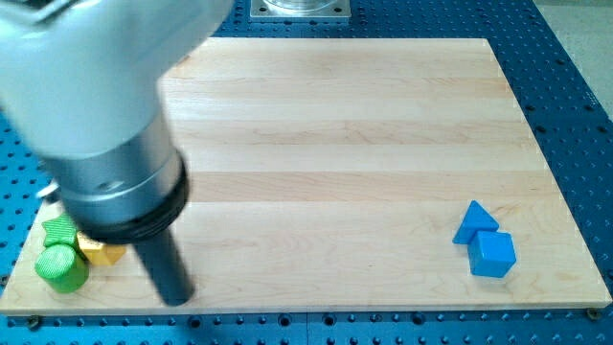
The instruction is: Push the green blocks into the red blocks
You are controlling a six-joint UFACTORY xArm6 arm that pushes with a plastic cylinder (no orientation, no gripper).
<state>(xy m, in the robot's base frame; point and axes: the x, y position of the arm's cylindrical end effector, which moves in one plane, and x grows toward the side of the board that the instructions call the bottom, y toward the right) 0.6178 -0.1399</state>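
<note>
Green cylinder block [62, 268] sits nearest us, at the view's bottom-left corner of the pale wooden board [335, 144]. Right behind it, touching, a green star-ish block [59, 230], partly under the big grey arm housing [96, 105]. Just to the right of the cylinder, a yellow block [102, 252], shape hard to tell w/ the arm over it. Our tip [177, 297] is down on the board, just right of the yellow block & near the bottom edge, not touching either green one as far as we can see. No jaws on this rig, only the dark rod [163, 264], so nothing open or shut.

Over at the view's right: blue cube [492, 254], and touching it just behind, a blue triangular block [473, 223]. Well apart from the green pair. Red blocks: can't see any, maybe hidden by the arm. Around the board, blue perforated table [565, 57]; at the top, grey metal base plate [300, 10].
</note>
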